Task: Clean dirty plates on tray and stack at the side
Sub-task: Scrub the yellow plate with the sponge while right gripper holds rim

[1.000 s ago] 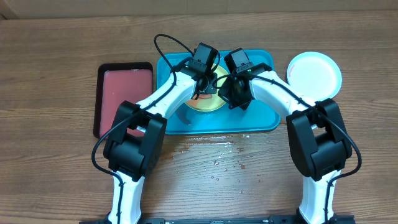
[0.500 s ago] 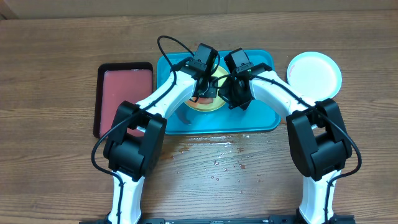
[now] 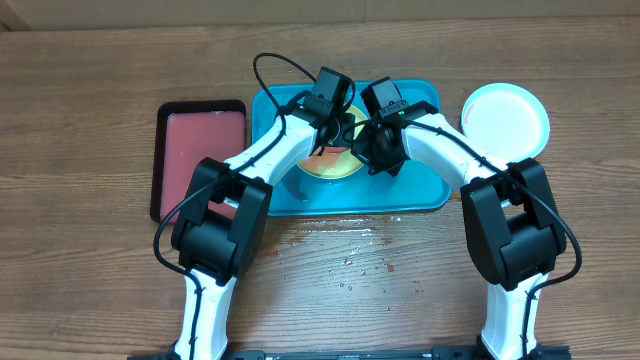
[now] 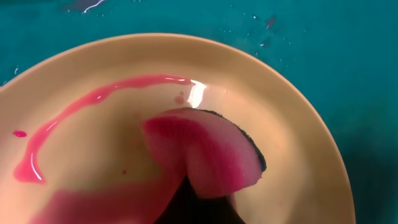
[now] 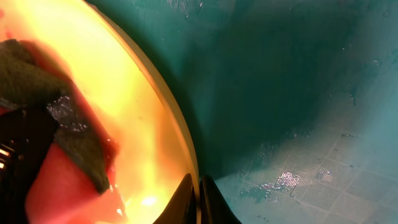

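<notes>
A yellow-green plate (image 3: 335,168) smeared with red sauce lies on the turquoise tray (image 3: 420,185). My left gripper (image 3: 335,135) is shut on a sauce-soaked pink sponge (image 4: 205,155) with a dark scouring side and presses it onto the plate (image 4: 292,124). A red sauce streak (image 4: 93,99) curves across the plate. My right gripper (image 5: 198,199) is shut on the plate's rim (image 5: 155,93) at its right edge (image 3: 372,150). A light blue plate (image 3: 505,118) with a white centre lies on the bare wood right of the tray.
A smaller black-rimmed tray with a reddish inside (image 3: 200,155) lies left of the turquoise tray. Water drops and red specks (image 3: 350,250) wet the tabletop in front of the tray. The tray floor (image 5: 298,93) is wet.
My left arm has shifted slightly, its gripper still moving the sponge over the plate. The right gripper and the plate have stayed in place.
</notes>
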### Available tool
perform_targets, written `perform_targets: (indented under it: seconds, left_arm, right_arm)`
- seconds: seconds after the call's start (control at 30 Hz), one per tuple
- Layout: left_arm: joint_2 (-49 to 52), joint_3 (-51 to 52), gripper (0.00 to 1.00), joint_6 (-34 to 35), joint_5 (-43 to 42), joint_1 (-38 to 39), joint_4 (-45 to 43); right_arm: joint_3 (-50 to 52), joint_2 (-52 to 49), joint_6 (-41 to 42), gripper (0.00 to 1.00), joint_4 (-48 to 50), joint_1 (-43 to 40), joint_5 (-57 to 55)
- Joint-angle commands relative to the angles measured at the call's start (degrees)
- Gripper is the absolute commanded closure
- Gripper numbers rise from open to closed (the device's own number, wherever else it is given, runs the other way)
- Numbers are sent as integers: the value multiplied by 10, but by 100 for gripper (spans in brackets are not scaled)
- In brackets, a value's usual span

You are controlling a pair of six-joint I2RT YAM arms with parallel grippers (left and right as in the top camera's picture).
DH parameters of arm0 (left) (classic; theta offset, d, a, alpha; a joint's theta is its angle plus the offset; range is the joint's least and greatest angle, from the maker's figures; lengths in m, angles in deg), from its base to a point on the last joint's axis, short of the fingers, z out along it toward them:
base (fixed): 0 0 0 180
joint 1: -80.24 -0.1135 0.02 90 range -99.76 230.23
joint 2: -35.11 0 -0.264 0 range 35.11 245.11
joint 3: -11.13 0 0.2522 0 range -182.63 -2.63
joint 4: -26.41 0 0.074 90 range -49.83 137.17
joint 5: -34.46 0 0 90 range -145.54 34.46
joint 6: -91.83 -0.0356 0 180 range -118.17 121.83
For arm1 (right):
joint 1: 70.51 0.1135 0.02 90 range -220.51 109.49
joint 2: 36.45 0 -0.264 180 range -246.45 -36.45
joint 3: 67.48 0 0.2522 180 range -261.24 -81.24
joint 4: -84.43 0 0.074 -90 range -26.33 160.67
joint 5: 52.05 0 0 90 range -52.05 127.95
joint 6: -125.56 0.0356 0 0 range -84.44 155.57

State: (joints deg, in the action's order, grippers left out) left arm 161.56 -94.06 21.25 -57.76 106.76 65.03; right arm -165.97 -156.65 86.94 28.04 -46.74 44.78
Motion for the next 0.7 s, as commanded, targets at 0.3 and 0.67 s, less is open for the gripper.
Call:
perform_targets:
  seconds: [0.3, 0.67]
  left_arm:
    - [23, 2, 96, -10, -37, -39, 90]
    - [23, 2, 96, -12, -142, -9, 139]
  right_arm:
    - [0, 2, -6, 96, 1, 4, 6]
    - [0, 2, -6, 96, 4, 4, 5]
